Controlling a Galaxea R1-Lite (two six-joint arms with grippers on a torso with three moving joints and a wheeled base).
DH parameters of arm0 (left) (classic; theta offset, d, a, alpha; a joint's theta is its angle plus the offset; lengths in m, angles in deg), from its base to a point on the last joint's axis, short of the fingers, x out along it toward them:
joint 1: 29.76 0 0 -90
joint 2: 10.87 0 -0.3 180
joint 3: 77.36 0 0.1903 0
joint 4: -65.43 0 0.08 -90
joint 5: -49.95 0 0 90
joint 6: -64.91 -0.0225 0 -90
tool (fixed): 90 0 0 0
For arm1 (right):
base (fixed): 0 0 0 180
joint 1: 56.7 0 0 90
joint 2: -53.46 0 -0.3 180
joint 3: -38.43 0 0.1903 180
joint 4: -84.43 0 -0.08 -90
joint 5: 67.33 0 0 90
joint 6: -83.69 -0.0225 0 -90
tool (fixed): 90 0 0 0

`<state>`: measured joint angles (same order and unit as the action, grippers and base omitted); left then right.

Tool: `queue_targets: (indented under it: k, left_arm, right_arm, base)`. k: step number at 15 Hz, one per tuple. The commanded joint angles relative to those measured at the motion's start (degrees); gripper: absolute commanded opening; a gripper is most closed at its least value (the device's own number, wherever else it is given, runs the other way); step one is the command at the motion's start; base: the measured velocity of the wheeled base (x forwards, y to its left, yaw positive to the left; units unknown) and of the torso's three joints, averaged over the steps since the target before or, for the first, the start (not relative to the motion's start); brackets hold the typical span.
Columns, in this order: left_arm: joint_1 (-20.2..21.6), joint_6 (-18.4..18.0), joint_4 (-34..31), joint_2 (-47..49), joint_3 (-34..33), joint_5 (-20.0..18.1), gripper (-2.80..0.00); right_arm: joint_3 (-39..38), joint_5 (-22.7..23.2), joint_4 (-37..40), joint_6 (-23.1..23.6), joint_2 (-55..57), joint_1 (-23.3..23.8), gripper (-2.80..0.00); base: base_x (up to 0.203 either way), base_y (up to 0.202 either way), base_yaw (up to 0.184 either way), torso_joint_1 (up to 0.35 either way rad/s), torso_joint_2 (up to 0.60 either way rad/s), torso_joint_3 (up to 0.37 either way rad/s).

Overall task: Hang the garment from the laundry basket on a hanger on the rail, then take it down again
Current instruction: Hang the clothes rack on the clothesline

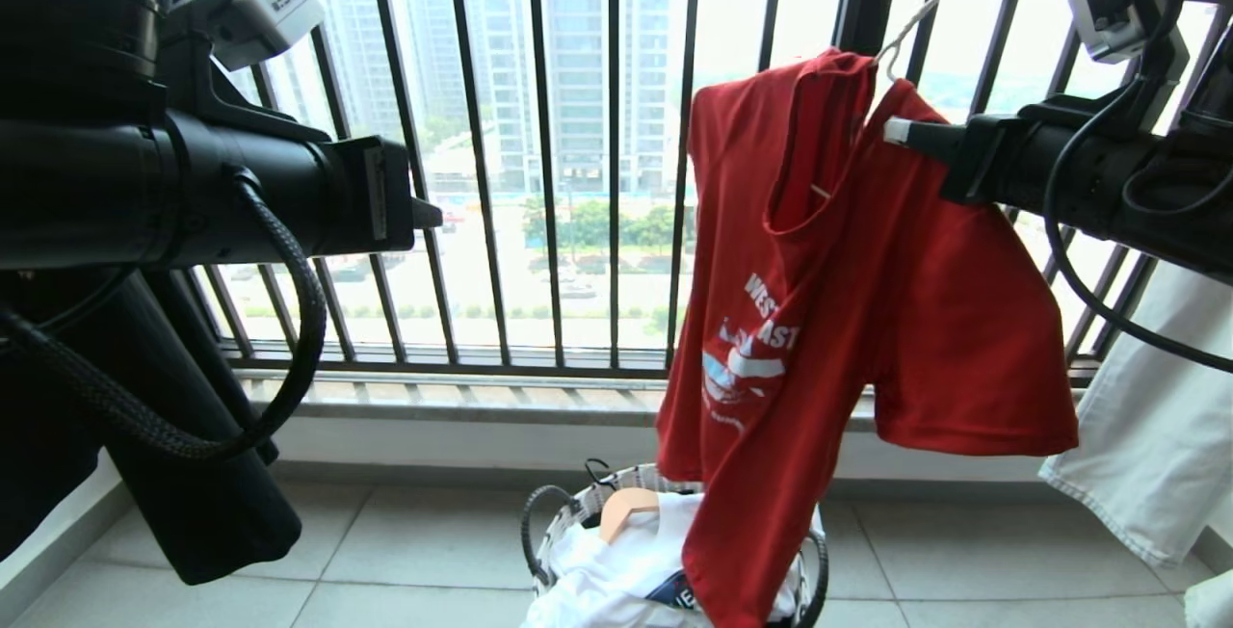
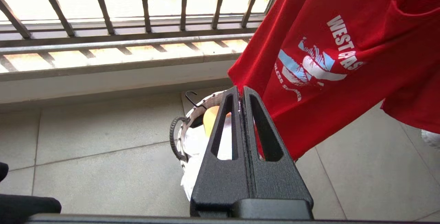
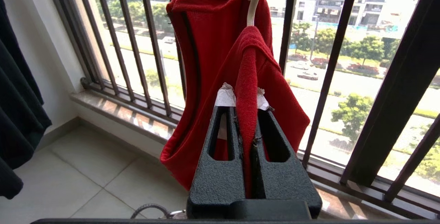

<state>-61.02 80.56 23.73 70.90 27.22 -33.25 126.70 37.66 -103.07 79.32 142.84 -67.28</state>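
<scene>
The red garment point(image 1: 828, 320) hangs on the thin off-white hanger point(image 1: 920, 12) in front of the window bars, its hem reaching down to the laundry basket point(image 1: 568, 512) on the floor. The hanger's hook runs up out of the picture, and the rail is out of view. My right gripper point(image 1: 894, 130) is shut on a fold of the garment's shoulder point(image 3: 245, 90), just below the hanger wire point(image 3: 254, 4). My left gripper point(image 1: 429, 216) is held out to the left of the garment, shut on nothing point(image 2: 240, 90). Past it the basket point(image 2: 192, 114) and the garment's chest print point(image 2: 312, 66) show.
The dark window railing point(image 1: 549, 175) stands right behind the garment. The basket holds white clothes point(image 1: 616, 570) and a wooden hanger point(image 1: 626, 508). A white cloth point(image 1: 1146, 416) hangs at the far right. A black garment point(image 3: 17, 97) hangs by the side wall.
</scene>
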Motion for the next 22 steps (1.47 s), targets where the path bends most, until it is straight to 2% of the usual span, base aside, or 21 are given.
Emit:
queue_targets:
  k: [1,16,20,22]
  left_arm:
    - [0.06,0.14,-0.04,0.67,-0.44,0.05,-2.80]
    - [2.22,0.96,0.05,0.67,-0.03,-0.03,-2.80]
    - [3.31,1.05,-0.04,-0.21,0.53,-0.12,-2.80]
    - [3.40,0.96,-0.04,-0.21,0.61,-0.12,-2.80]
  right_arm:
    - [0.23,0.12,-0.24,-0.02,-0.48,1.73,-2.80]
    - [-1.25,0.30,-0.24,0.06,-1.82,3.69,-2.80]
    - [-4.51,0.38,-0.24,0.57,-6.63,6.18,-2.80]
    - [-9.20,0.61,-0.24,1.10,-11.31,6.74,-2.80]
  base:
    - [0.000,0.000,0.000,0.000,0.00,0.000]
    - [0.000,0.000,0.000,0.000,0.00,0.000]
    - [0.000,0.000,0.000,0.003,-0.03,-0.031]
    - [0.000,0.000,0.000,0.034,-0.16,-0.276]
